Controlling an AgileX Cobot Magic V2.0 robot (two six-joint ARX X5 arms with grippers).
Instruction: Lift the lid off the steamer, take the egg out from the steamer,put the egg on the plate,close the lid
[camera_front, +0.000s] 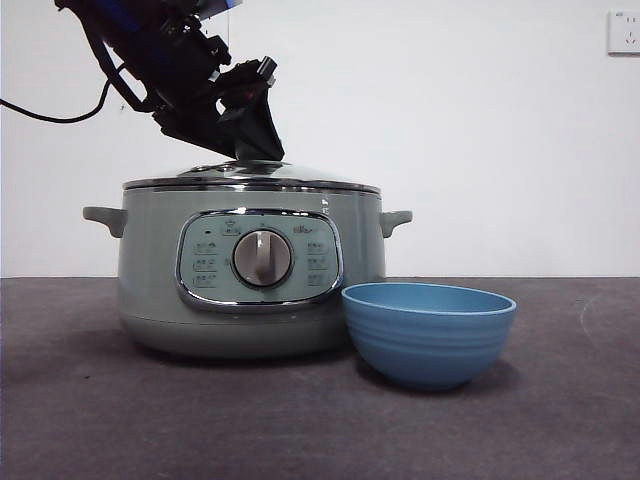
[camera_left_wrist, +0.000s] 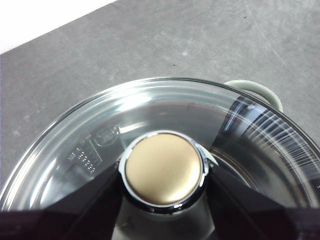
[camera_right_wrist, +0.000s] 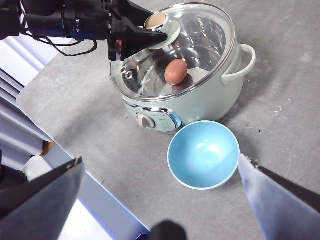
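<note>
The pale green steamer (camera_front: 150, 260) stands on the table with its clear-glass lid (camera_front: 250, 172) resting on it. My left gripper (camera_front: 255, 150) reaches down from the upper left onto the top of the lid. In the left wrist view its two black jaws press against both sides of the knob (camera_left_wrist: 163, 167). Through the lid (camera_right_wrist: 200, 45) a reddish-brown egg (camera_right_wrist: 176, 71) lies inside the steamer (camera_right_wrist: 210, 95). The blue plate (camera_front: 428, 330), a deep bowl, stands empty just right of the pot's front. My right gripper (camera_right_wrist: 160, 159) hangs open high above the plate (camera_right_wrist: 203, 155).
Dark grey table surface (camera_front: 560, 420) spreads around the pot and bowl. A white wall with a socket (camera_front: 622, 32) stands behind. A black cable (camera_front: 60, 115) trails from the left arm. The table's edge (camera_right_wrist: 100, 200) runs near the pot's dial side.
</note>
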